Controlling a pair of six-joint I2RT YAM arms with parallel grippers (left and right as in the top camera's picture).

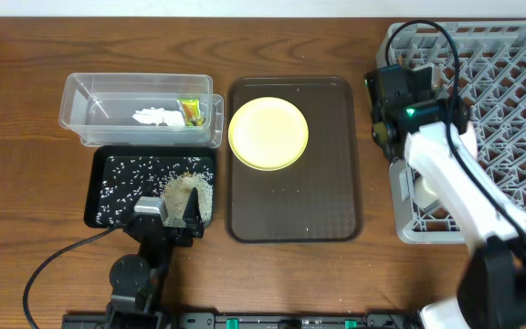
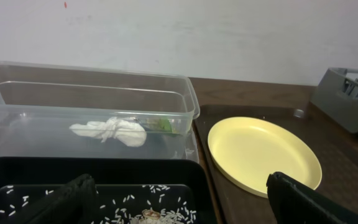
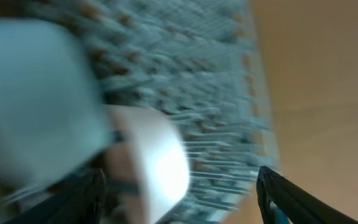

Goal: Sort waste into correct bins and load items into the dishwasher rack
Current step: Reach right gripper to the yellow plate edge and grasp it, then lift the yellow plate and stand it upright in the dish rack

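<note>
Wooden table (image 1: pixel 26 110), overhead: napkin (image 1: pixel 158 116), wrapper (image 1: pixel 191 111) in clear tub (image 1: pixel 89 110) upper left; rice (image 1: pixel 135 174) on black tray (image 1: pixel 103 206); yellow plate (image 1: pixel 268 133) centre; rack (image 1: pixel 510 91) right. Left wrist: left gripper (image 2: pixel 182 199) spread wide over black tray. Right wrist, blurred: right gripper (image 3: pixel 182 193) spread wide over rack.

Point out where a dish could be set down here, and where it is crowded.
Free: the brown serving tray's near half, below the yellow plate; the bare table left of the clear tub. Crowded: the black tray strewn with rice and the dishwasher rack's left edge.
</note>
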